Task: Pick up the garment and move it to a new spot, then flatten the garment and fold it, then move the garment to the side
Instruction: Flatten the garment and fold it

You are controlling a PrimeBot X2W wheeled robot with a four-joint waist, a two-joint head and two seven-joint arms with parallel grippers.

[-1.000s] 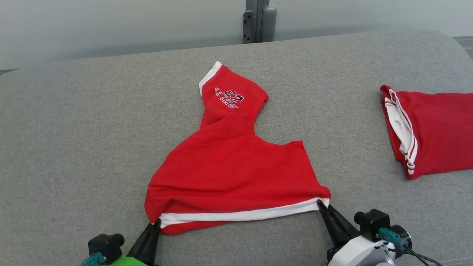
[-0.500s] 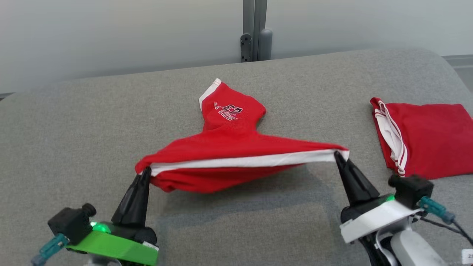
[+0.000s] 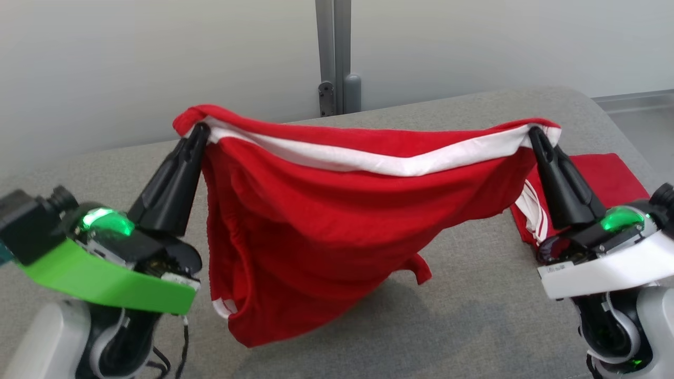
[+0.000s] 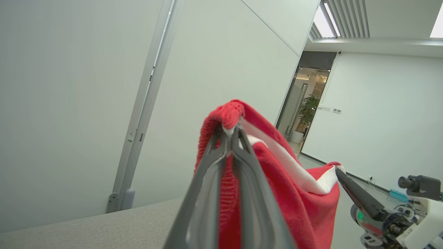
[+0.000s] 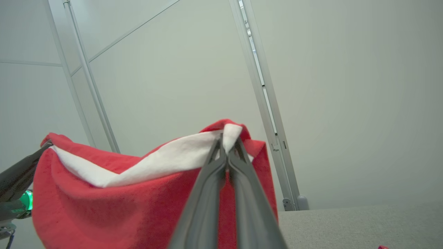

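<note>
Red garment [image 3: 326, 221] hung in the air between both grippers.
The left gripper [image 3: 199, 129] and right gripper [image 3: 534, 132] were each clamped on a corner of its white-banded edge, the cloth sagging over the grey cushion [image 3: 474, 316].

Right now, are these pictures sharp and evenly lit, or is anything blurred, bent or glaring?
Head view: even, soft light; the garment throws a faint shadow on the grey cushion. Left wrist view: ceiling lights glare; the left end effector looks soft near the lens. Right wrist view: the wall rail leans, wide-angle distortion.
</note>
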